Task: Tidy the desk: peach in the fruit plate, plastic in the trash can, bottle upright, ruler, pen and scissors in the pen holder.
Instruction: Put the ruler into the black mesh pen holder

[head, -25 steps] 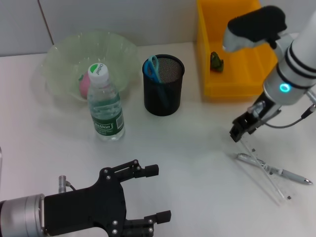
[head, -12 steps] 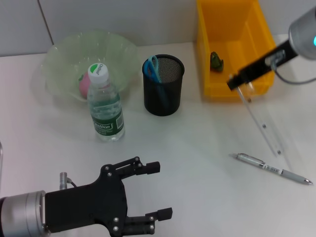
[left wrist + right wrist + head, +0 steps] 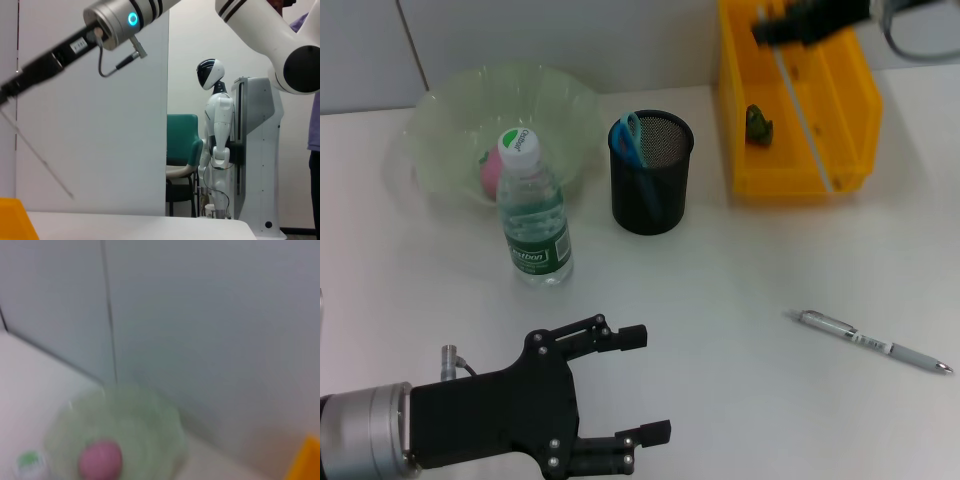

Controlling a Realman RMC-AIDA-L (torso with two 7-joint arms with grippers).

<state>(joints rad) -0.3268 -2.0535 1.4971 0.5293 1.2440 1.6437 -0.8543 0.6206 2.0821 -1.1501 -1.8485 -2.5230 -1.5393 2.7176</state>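
The black mesh pen holder point(image 3: 651, 172) is being taken as the landmark on the white desk point(image 3: 720, 300). Blue-handled scissors point(image 3: 629, 139) are standing inside it, only their handles being visible above the rim. To the holder's left, the clear plastic water bottle with a green label point(image 3: 532, 212) is standing upright, partly covering the translucent pale green fruit plate point(image 3: 450, 120) behind it, where the pink peach point(image 3: 490, 175) is being largely hidden by the bottle's cap. To the holder's right and farther back, the yellow plastic trash bin point(image 3: 840, 150) is being cut off at the frame's top; a small dark green piece of plastic point(image 3: 758, 122) is lying in it. The right gripper point(image 3: 782, 28) is being held high above that bin, pinching the upper end of the clear transparent ruler point(image 3: 805, 115), which is hanging down slanted across the bin and is hard to make out against the yellow. Most of the right arm is out of the head view; in the left wrist view it is being seen from below with the ruler as a faint line. The white and silver pen point(image 3: 873, 341) is lying on the desk well to the holder's right and nearer the robot. The black left gripper point(image 3: 635, 385) is being held low near the front edge, its fingers spread wide and empty. The right wrist view is blurred, showing the plate and peach.
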